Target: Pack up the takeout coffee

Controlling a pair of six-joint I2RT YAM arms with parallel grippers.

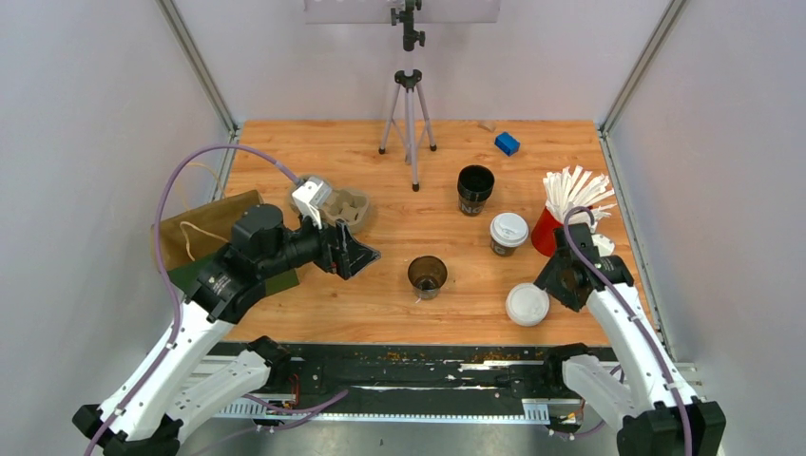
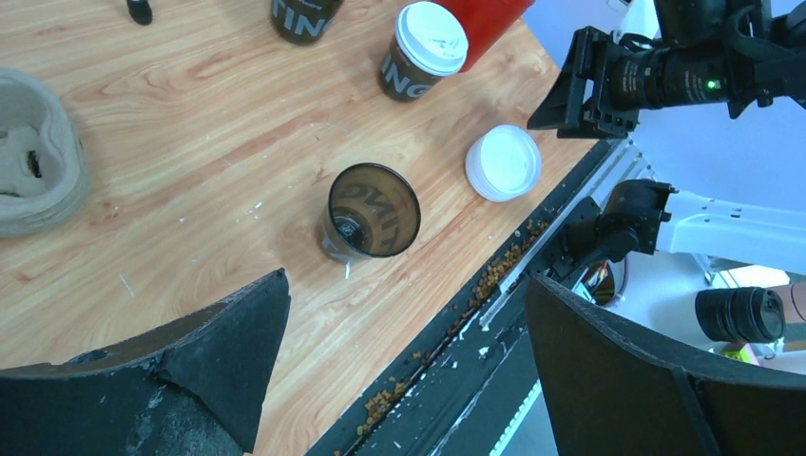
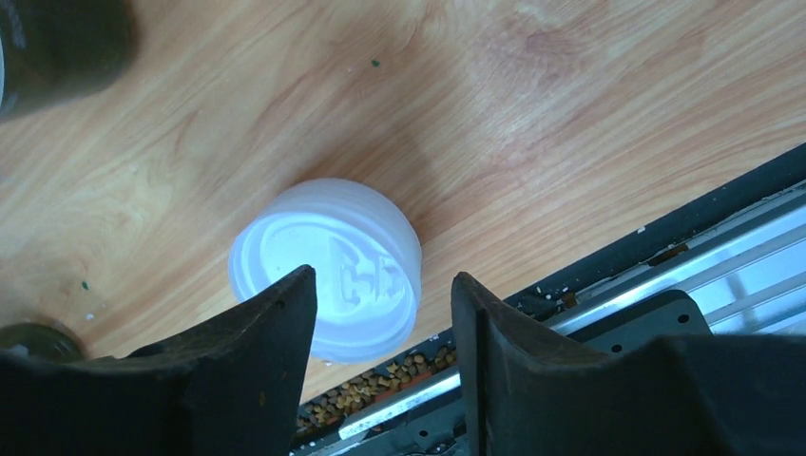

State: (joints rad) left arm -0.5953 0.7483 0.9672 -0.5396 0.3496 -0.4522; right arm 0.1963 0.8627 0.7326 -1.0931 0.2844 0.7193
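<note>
One takeout coffee (image 1: 508, 233) (image 2: 426, 52), a small dark cup with a white lid, stands upright at the right of the table. A like dark cup without a lid (image 1: 428, 275) (image 2: 371, 211) stands in the middle, brown inside. A loose white lid (image 1: 527, 304) (image 2: 503, 162) (image 3: 328, 268) lies flat near the front edge. My right gripper (image 1: 553, 278) (image 3: 382, 275) hovers just above and beside that lid, jaws partly apart with nothing between them. My left gripper (image 1: 359, 255) (image 2: 407, 285) is open wide and empty, left of the lidless cup.
A cardboard cup carrier (image 1: 342, 204) (image 2: 33, 157) and a brown paper bag (image 1: 204, 233) sit at the left. A taller black cup stack (image 1: 475, 188), a red holder of white sticks (image 1: 561, 214), a blue block (image 1: 507, 143) and a tripod (image 1: 410, 114) stand farther back. Crumbs line the front rail (image 2: 475, 285).
</note>
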